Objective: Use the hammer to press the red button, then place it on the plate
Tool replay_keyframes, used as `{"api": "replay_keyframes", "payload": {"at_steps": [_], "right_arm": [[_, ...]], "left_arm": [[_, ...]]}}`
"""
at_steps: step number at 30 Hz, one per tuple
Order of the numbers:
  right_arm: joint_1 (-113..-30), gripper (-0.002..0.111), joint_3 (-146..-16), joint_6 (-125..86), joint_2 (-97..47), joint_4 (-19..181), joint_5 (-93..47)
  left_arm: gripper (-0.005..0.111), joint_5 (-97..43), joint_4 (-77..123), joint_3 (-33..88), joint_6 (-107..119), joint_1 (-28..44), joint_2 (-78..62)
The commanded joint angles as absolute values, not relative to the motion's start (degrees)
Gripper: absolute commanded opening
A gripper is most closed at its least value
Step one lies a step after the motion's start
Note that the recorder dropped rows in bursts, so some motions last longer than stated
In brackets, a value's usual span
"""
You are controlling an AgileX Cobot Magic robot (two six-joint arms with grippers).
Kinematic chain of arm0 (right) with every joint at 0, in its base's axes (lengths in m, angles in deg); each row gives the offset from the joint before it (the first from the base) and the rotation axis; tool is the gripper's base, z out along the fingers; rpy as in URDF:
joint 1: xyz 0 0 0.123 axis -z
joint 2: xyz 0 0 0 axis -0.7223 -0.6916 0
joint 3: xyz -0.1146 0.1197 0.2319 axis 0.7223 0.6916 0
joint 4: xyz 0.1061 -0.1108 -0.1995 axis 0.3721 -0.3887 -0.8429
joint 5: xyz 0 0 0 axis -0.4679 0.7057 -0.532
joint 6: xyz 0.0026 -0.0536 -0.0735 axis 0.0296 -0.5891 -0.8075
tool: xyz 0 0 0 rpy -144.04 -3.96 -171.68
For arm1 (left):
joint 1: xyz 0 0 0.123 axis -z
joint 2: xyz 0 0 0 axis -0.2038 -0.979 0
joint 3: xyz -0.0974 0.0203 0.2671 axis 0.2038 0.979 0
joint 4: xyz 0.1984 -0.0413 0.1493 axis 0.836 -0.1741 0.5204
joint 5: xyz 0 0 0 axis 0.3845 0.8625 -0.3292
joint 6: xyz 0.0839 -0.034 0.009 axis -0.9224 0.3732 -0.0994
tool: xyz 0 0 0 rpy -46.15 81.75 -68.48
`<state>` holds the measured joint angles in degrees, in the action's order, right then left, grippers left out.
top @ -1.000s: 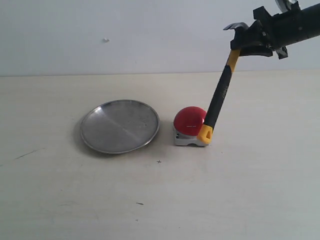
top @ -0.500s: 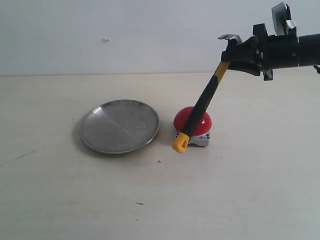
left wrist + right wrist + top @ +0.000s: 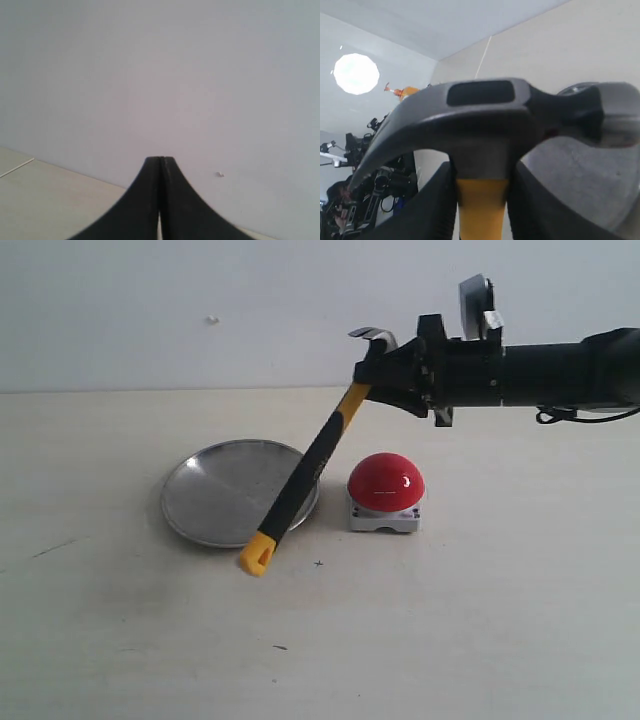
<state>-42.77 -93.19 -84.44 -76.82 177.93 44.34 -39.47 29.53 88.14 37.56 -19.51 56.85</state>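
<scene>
Hammer (image 3: 300,478) is seen as a claw hammer with a dark metal head and a handle that is yellow just under the head, black along its middle and yellow again at a looped end. It is clamped just below the head by the right gripper (image 3: 388,373), which is closed on the yellow neck of the handle. In the right wrist view the head fills most of the picture, and a black finger (image 3: 432,210) is seen on either side of that neck. The hammer is held above the table (image 3: 480,620) with its long axis tilted. The head is up at the gripper, with the curved claw turned up and toward the left of the exterior view, and the handle runs down and to the left. The handle is seen crossing in front of the right rim of the plate (image 3: 215,495), and the looped end is low by the plate's near edge; whether it touches the table cannot be told. The button (image 3: 386,480), a glossy red dome on a grey-white base, is set just right of the plate and apart from the handle. The left gripper (image 3: 160,195) is shown with its fingers pressed together and nothing between them.
</scene>
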Motion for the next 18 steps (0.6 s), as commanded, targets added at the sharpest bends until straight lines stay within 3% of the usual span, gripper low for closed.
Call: {"api": "replay_keyframes", "payload": {"at_steps": [1, 18], "right_arm": [[-46.42, 0.000, -93.32, -85.42, -74.78, 181.31, 46.98], [-52.19, 0.000, -93.32, -87.83, -74.66, 181.31, 46.98]], "left_arm": [[0.000, -39.55, 29.59, 88.14, 37.58, -19.68, 57.15], [0.000, -39.55, 29.59, 88.14, 37.58, -19.68, 57.15]]}}
